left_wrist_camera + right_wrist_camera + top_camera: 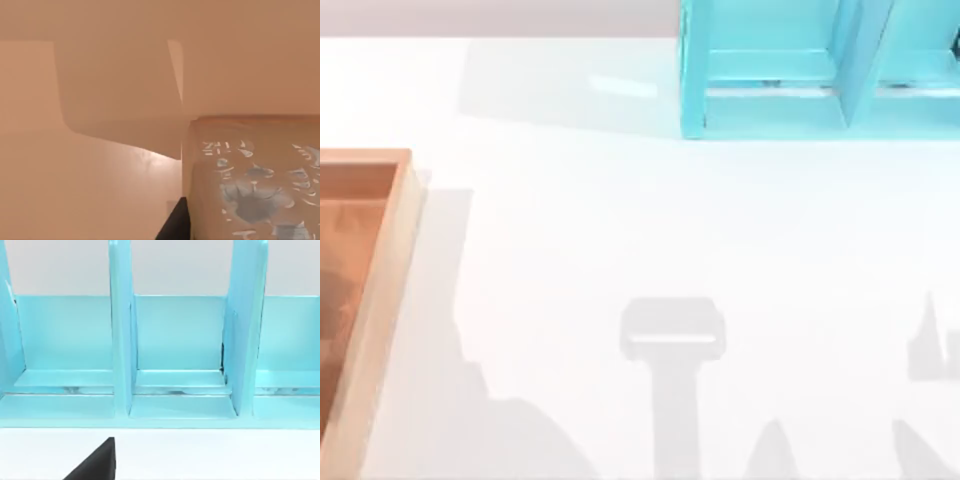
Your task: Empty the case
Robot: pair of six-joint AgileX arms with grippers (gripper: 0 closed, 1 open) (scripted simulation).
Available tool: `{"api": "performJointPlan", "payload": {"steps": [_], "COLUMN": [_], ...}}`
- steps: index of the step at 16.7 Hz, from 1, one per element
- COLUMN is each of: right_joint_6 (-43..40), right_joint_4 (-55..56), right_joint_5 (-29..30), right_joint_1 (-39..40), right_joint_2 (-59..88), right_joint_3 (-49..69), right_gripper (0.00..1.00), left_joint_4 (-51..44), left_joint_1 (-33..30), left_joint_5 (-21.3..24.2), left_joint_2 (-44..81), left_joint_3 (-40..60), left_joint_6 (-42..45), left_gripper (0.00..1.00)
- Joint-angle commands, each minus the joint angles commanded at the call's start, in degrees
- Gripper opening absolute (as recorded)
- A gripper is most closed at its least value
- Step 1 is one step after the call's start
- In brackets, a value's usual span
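the case (365, 300) lies at 9 o'clock on the white bench (620, 220). the turquoise shelf (790, 70) stands far, at 1 o'clock, well apart. i cannot tell how the jaws of either arm stand.

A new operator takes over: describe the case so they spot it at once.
Start at the white table in the top view and go to its left edge. The case lies there, a shallow open-topped wooden tray, orange-brown inside with lighter tan rims. The turquoise shelf unit at the far edge stands upright with dividers.
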Motion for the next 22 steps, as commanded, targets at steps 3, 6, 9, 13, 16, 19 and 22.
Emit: {"api": "performJointPlan", "payload": {"steps": [3, 6, 9, 13, 16, 19, 22], "right_joint_6": [0.00, 0.00, 0.00, 0.00, 0.00, 0.00, 0.00], "right_joint_4": [0.00, 0.00, 0.00, 0.00, 0.00, 0.00, 0.00], "right_joint_5": [0.00, 0.00, 0.00, 0.00, 0.00, 0.00, 0.00], "right_joint_1": [0.00, 0.00, 0.00, 0.00, 0.00, 0.00, 0.00], "right_joint_2": [0.00, 0.00, 0.00, 0.00, 0.00, 0.00, 0.00], "right_joint_3": [0.00, 0.00, 0.00, 0.00, 0.00, 0.00, 0.00], "right_gripper": [1.00, 1.00, 1.00, 1.00, 1.00, 1.00, 1.00], "left_joint_4": [0.00, 0.00, -0.15, -6.68, -17.09, -26.34, -30.25], "left_joint_1": [0.00, 0.00, -0.08, -0.25, -0.32, -0.37, -0.41], "left_joint_5": [0.00, 0.00, 0.03, 0.04, 0.06, 0.04, 0.03], "left_joint_2": [0.00, 0.00, -0.16, -1.27, -3.16, -5.52, -6.91], "left_joint_3": [0.00, 0.00, 0.14, 5.89, 13.10, 19.96, 23.44], "left_joint_6": [0.00, 0.00, 0.06, 0.23, 0.14, -0.18, -0.39], "left_gripper": [0.00, 0.00, 0.00, 0.00, 0.00, 0.00, 0.00]}}
